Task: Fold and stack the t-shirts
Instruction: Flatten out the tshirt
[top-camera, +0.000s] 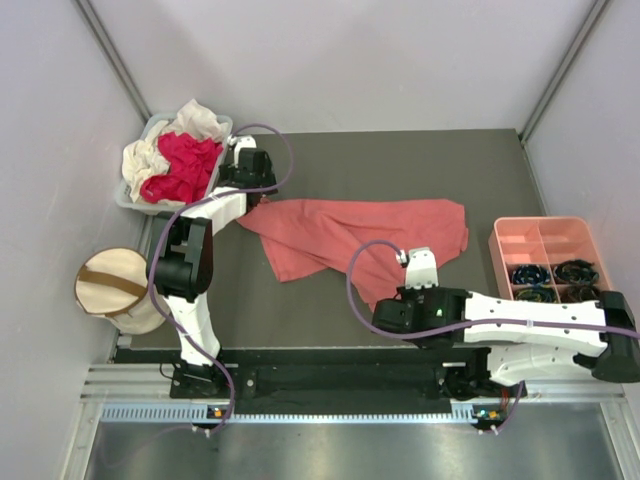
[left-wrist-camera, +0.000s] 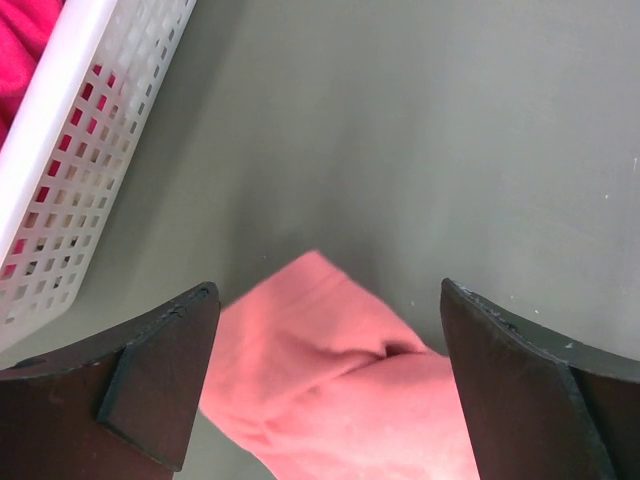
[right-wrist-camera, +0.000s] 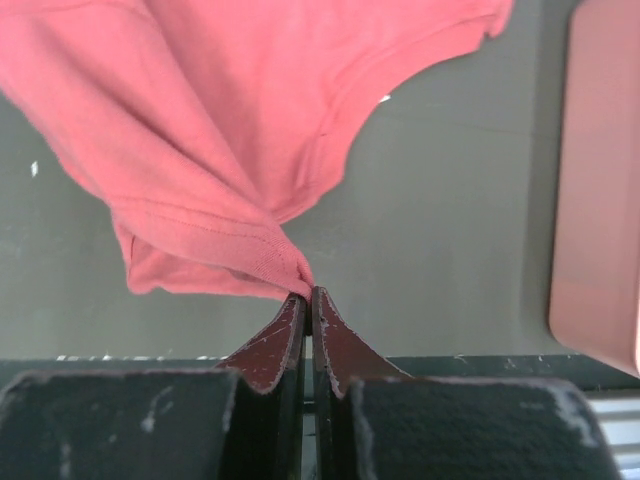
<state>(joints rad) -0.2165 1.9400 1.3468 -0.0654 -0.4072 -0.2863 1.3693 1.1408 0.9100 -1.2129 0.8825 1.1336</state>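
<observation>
As I watch from above, the salmon-pink shirt (top-camera: 360, 235) lies crumpled across the middle of the table (top-camera: 330, 310), with the magenta shirt (top-camera: 185, 165) and cream shirt (top-camera: 195, 120) heaped in the basket (top-camera: 128, 200) at far left. Left wrist: the left fingers (left-wrist-camera: 160, 380) stand released, wide apart, over a pink corner on the table. Right wrist: the right fingers (right-wrist-camera: 275, 350) are clenched, pinching the shirt's bunched hem.

I work at a flat, dark grey table (top-camera: 400, 165). Pale walls (top-camera: 350, 60) stand on the left, on the right and at the far side. A silver rail (top-camera: 330, 412) runs along the near edge. The light is soft.
</observation>
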